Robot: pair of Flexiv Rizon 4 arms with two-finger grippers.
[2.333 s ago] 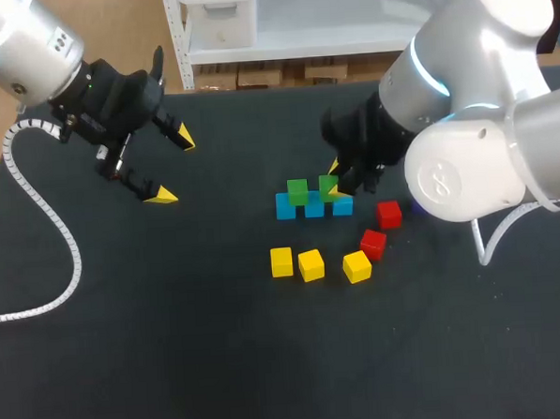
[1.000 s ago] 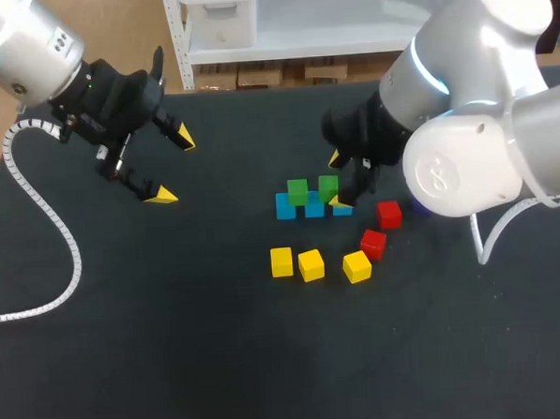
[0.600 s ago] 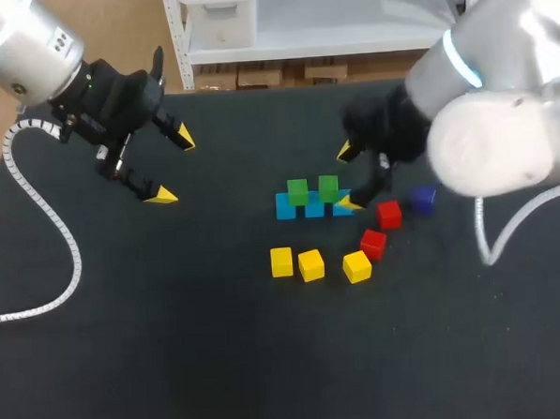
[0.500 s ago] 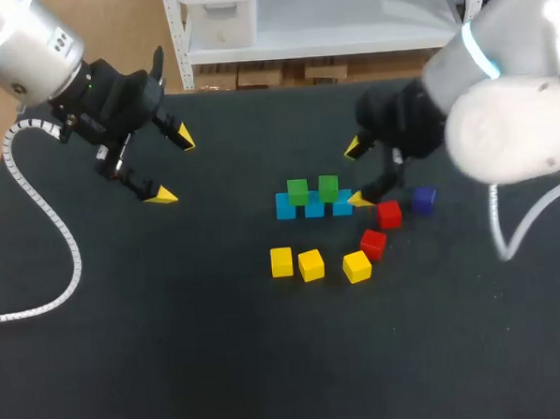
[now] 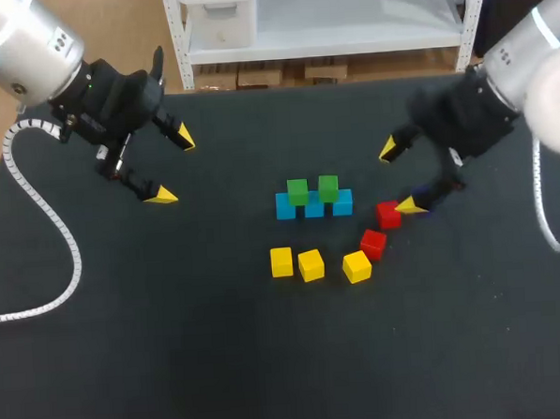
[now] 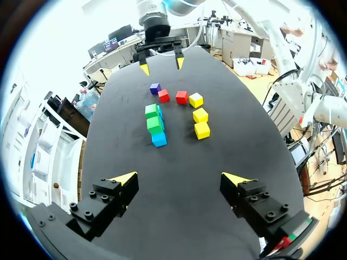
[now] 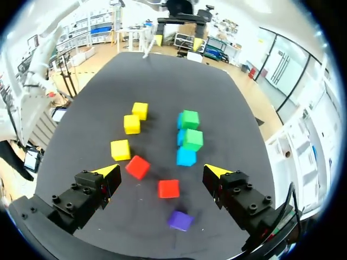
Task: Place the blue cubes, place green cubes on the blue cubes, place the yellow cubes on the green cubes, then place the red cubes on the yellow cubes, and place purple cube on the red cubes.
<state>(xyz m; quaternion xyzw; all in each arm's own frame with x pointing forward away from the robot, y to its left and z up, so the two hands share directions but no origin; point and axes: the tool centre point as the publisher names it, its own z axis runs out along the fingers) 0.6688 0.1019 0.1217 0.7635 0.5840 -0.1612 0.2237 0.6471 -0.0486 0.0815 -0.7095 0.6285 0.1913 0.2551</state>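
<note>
No text, label, number or sign can be read on anything here.

The desk (image 5: pixel 175 365) has a matte black top that fills nearly the whole head view, and its far edge runs straight across. Light falls evenly on it, leaving only faint, soft shadows. In both wrist views the same dark top stretches ahead.
</note>
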